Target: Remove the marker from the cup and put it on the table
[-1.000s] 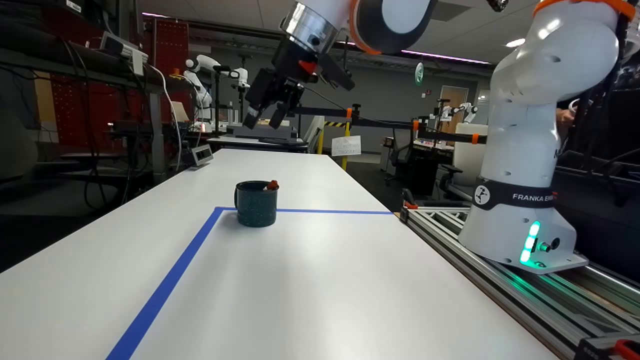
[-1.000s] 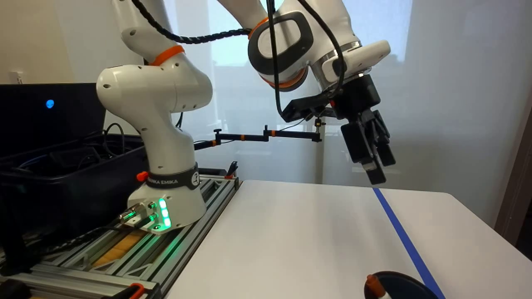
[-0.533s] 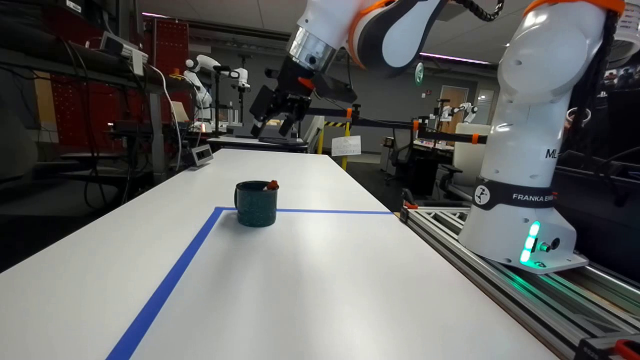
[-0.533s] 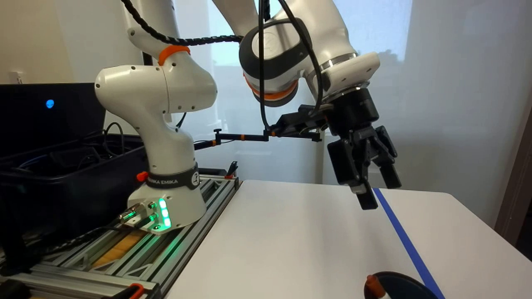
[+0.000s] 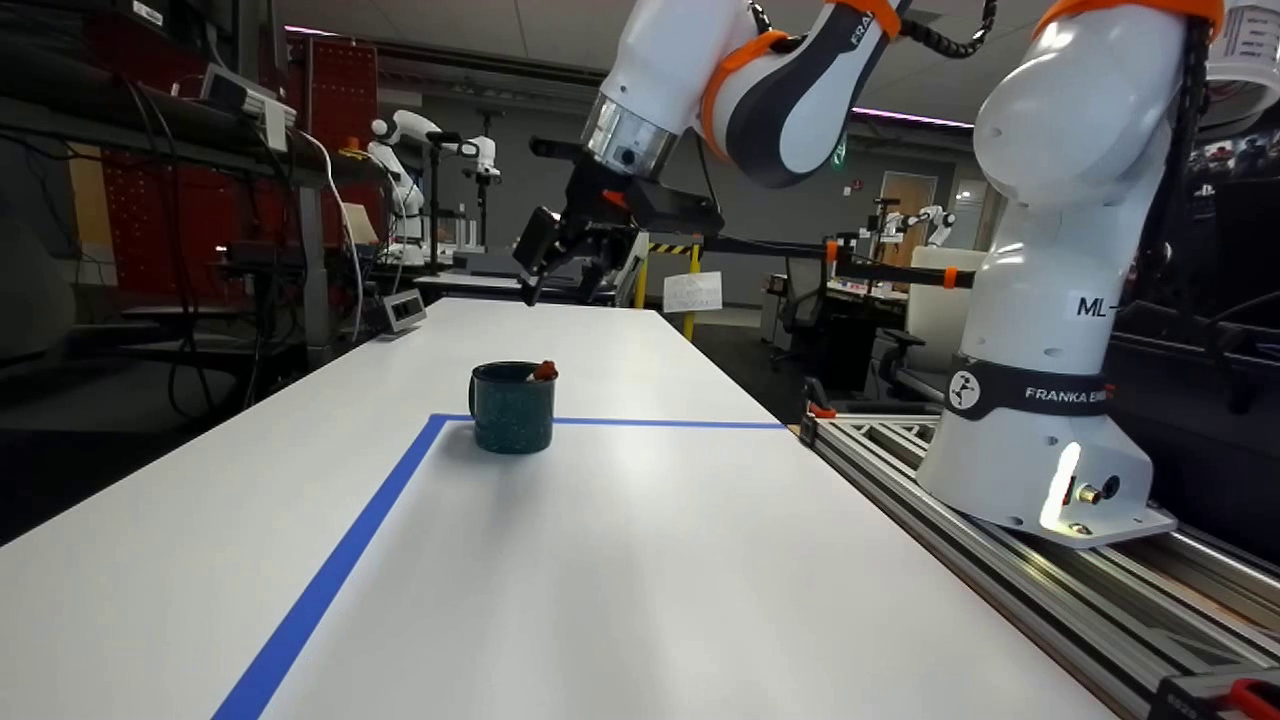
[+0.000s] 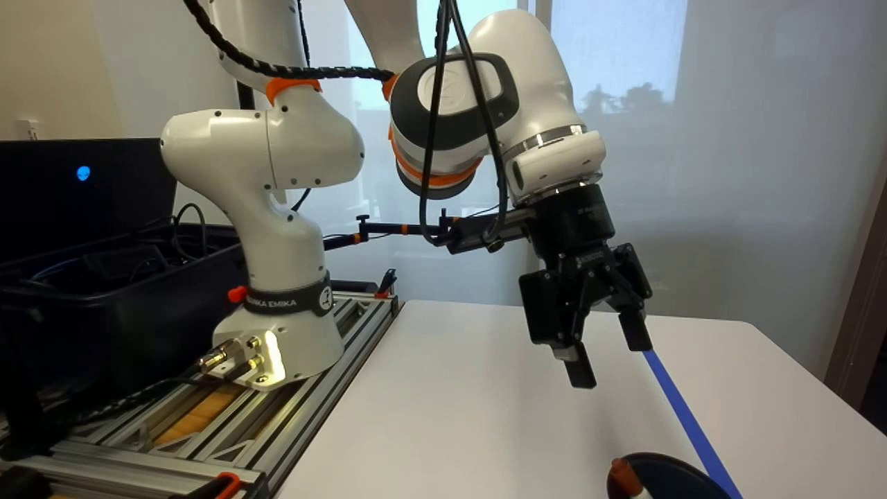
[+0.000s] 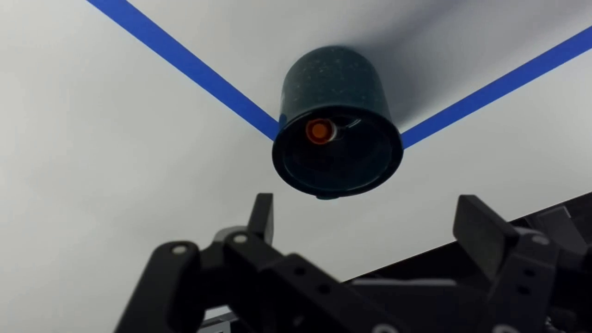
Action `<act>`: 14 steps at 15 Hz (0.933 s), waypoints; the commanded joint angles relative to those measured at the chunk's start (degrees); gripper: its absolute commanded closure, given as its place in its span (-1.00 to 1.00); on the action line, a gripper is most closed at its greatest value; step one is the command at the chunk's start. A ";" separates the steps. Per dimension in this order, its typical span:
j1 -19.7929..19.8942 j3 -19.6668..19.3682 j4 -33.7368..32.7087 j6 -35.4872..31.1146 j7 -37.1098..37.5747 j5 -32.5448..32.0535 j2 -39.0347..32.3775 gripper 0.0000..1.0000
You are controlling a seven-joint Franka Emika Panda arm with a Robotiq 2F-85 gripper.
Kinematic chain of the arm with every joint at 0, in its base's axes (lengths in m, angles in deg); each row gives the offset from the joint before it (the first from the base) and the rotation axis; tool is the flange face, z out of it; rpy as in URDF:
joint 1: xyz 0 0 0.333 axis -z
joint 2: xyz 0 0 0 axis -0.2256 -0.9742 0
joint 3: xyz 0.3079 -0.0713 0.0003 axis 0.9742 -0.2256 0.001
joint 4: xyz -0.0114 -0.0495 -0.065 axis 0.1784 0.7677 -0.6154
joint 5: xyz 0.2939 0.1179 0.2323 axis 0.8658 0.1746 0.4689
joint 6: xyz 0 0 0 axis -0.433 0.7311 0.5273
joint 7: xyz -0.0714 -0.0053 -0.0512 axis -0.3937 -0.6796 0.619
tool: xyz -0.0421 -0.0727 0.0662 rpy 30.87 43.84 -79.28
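A dark green speckled cup [image 5: 512, 418] stands upright on the white table [image 5: 640, 580]. The marker [image 5: 544, 371] leans inside it with its reddish-orange end at the rim; its lower part is hidden in the cup. At the bottom edge of an exterior view, the cup [image 6: 675, 478] is cut off, with the marker's end [image 6: 626, 478] at its rim. My gripper [image 6: 610, 357] is open and empty, tilted in the air above the table, apart from the cup. In the wrist view, the cup [image 7: 335, 81] and marker [image 7: 320, 131] lie beyond the open fingertips [image 7: 366, 206].
Blue tape [image 5: 350, 545] forms a corner on the table beside the cup. The robot base [image 5: 1040, 470] stands on a metal rail frame [image 5: 900, 500] along the table's edge. A small grey device [image 5: 403, 311] is at the table's far side edge.
My gripper has moved lower and turned, with its fingers seen more apart in an exterior view. The cup and marker have not moved. The base light has turned from green to white.
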 commanded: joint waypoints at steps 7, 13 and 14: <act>12.47 7.24 -0.79 -5.95 12.30 -15.01 -3.61 -1.00; 17.88 11.24 -3.84 -4.59 16.89 -22.87 -5.22 -1.00; 17.78 11.71 -3.86 -3.70 17.13 -23.54 -4.71 -1.00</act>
